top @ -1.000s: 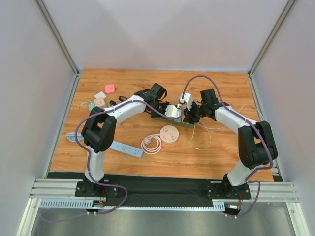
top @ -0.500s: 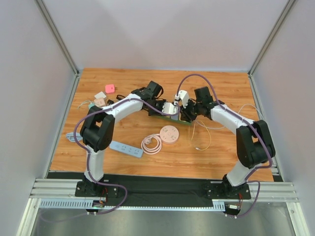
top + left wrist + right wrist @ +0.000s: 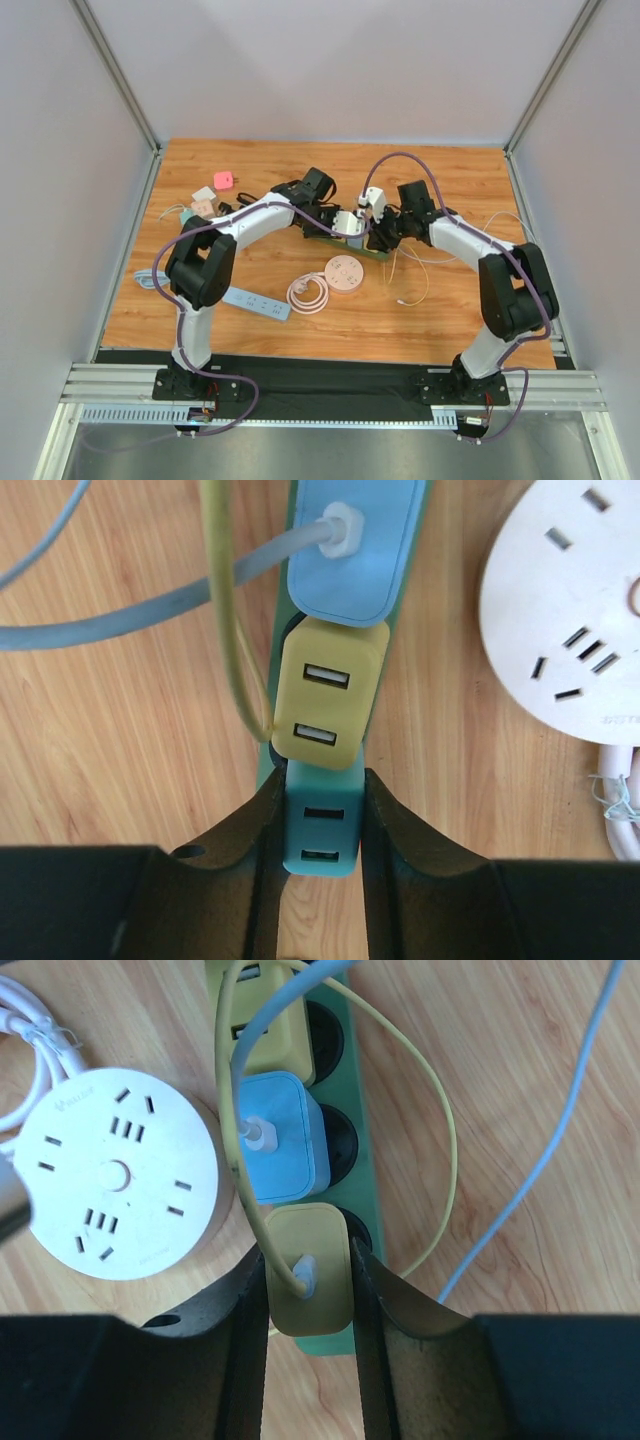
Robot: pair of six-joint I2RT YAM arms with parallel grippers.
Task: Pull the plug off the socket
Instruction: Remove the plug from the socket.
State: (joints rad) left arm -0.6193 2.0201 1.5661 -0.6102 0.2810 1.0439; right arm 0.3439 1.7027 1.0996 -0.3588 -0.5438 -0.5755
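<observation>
A green socket strip point(image 3: 372, 1196) lies at mid-table point(image 3: 352, 243) and carries several plugs in a row. My right gripper point(image 3: 308, 1260) is shut on the yellow plug point(image 3: 322, 1242) over the strip's end socket, a yellow cable running from its top. My left gripper point(image 3: 320, 790) is shut on a teal USB charger point(image 3: 320, 830) at the strip's other end. Beside that charger sit a yellow USB charger point(image 3: 320, 695) and a light blue plug point(image 3: 350, 560). In the top view the left gripper point(image 3: 336, 222) and right gripper point(image 3: 379, 232) face each other across the strip.
A round white socket hub point(image 3: 344, 272) with a coiled white cable point(image 3: 308, 293) lies just in front of the strip. A blue power strip point(image 3: 255, 303) is at the front left. Small chargers point(image 3: 204, 202) lie at the back left. Loose thin cables point(image 3: 415, 265) trail to the right.
Both arms and the strip drifted slightly left and back again. Neither grip has changed.
</observation>
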